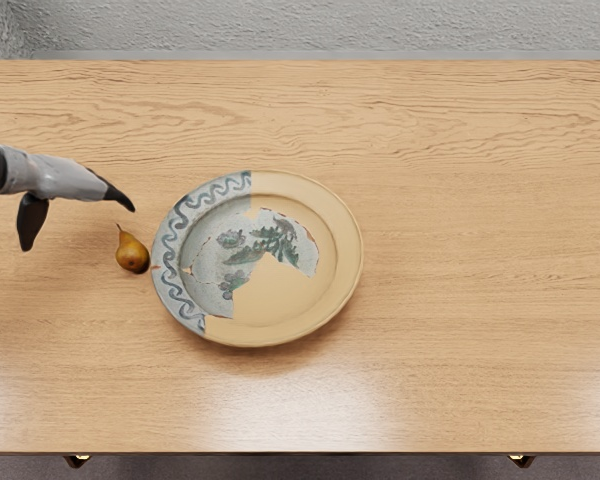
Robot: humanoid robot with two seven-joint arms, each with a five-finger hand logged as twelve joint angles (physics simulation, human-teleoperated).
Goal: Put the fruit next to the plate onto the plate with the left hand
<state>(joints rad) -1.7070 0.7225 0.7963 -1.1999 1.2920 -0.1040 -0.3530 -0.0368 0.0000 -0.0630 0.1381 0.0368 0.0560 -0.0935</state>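
Note:
A small brown-yellow pear (131, 252) lies on the wooden table just left of the plate, close to its rim. The plate (330, 215) is round and tan, with a blue-grey wavy border and leaf pattern over its left half; nothing lies on it. My left hand (65, 198) comes in from the left edge, grey with black fingertips. It hovers up and to the left of the pear, apart from it, fingers spread and holding nothing. One finger points toward the plate and the thumb hangs down.
The wooden table (460, 130) stretches wide around the plate. Its far edge meets a grey wall at the top, and its near edge runs along the bottom of the view.

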